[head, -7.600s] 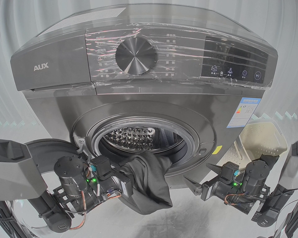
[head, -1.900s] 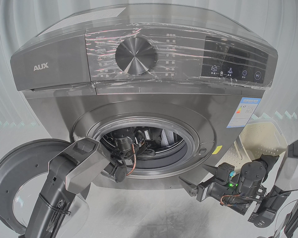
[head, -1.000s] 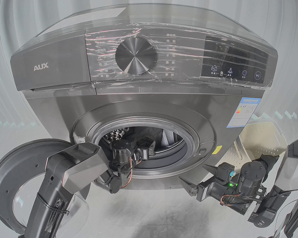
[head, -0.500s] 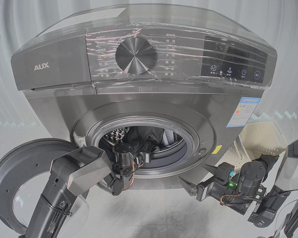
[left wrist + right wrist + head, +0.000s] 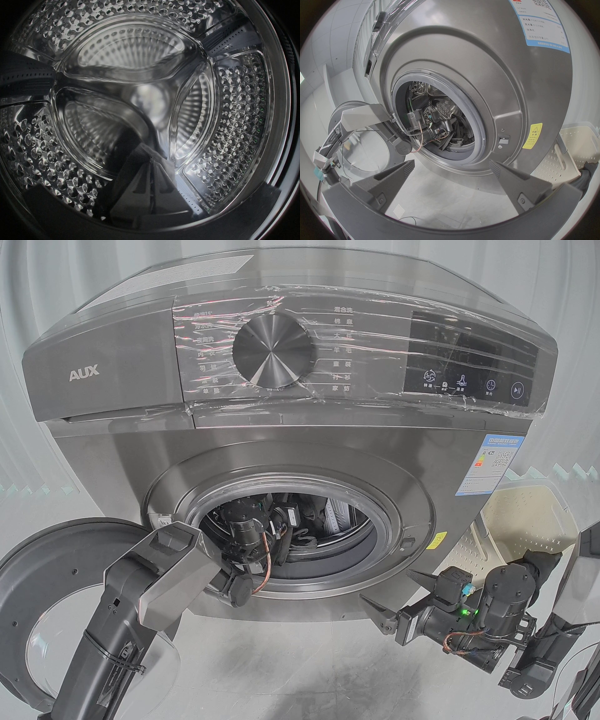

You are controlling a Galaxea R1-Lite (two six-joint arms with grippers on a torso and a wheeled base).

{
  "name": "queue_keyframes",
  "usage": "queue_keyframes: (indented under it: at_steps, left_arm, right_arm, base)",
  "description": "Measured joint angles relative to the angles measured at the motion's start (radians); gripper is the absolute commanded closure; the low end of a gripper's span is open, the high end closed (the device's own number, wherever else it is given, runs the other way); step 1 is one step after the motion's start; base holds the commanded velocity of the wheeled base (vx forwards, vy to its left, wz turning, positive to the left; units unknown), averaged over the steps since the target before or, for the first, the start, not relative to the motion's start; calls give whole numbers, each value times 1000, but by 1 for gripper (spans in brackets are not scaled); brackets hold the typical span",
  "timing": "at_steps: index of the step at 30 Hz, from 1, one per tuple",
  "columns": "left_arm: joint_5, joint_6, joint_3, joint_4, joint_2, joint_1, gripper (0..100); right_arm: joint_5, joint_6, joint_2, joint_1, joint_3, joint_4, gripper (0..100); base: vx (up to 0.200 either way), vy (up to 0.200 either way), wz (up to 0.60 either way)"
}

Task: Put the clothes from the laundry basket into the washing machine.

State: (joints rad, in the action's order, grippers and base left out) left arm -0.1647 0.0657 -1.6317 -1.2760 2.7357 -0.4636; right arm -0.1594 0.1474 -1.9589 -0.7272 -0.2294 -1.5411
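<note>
The grey washing machine (image 5: 300, 446) stands with its round door (image 5: 56, 590) swung open to the left. My left arm's wrist (image 5: 247, 530) reaches through the opening into the steel drum (image 5: 131, 47). My left gripper (image 5: 151, 170) points at the drum's back wall, its fingers pressed together with dark cloth at their tips. A dark garment (image 5: 307, 539) lies crumpled at the drum's lower front, beside that wrist (image 5: 434, 129). My right gripper (image 5: 385, 586) hangs open and empty below the opening's right side, near the cream laundry basket (image 5: 531, 521).
The open door juts out at floor level on the left, close to my left arm. The basket (image 5: 578, 143) leans against the machine's right side. Bare grey floor (image 5: 300, 665) lies in front of the machine.
The dark garment, earlier held at the drum's lip, now lies inside. In the last second my left gripper drew back a little, then pushed deeper into the drum. The right arm stayed put.
</note>
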Motion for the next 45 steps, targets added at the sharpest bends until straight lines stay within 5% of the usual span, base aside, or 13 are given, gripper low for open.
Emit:
queue_keyframes:
  at_steps: [13, 14, 21, 28, 30, 35, 40, 41, 45]
  left_arm:
    - [-7, 19, -34, -10, 25, -5, 100]
    - [-7, 24, -32, -11, 24, -5, 0]
    - [-8, 60, -4, -20, 11, -25, 0]
    - [-1, 56, 110, -10, -34, -49, 0]
    - [3, 42, 149, -3, -47, -56, 0]
    - [22, -52, 216, 6, -60, -54, 0]
    - [37, -77, 248, 10, -48, -49, 0]
    - [38, -82, 248, 12, -44, -49, 100]
    - [39, -102, 240, 14, -23, -49, 100]
  right_arm:
    - [0, 1, 0, 1, 1, 0, 0]
    - [0, 1, 0, 1, 1, 0, 0]
    - [0, 1, 0, 2, 1, 0, 0]
    - [0, 1, 0, 1, 1, 0, 0]
    - [0, 1, 0, 1, 1, 0, 0]
    - [0, 1, 0, 1, 2, 0, 0]
    - [0, 1, 0, 0, 2, 0, 0]
    - [0, 1, 0, 0, 2, 0, 0]
    - [0, 0, 0, 0, 1, 0, 0]
  base:
    - [0, 0, 0]
    - [0, 0, 0]
    - [0, 0, 0]
    - [0, 0, 0]
    - [0, 0, 0]
    - [0, 0, 0]
    - [0, 0, 0]
    - [0, 0, 0]
    - [0, 0, 0]
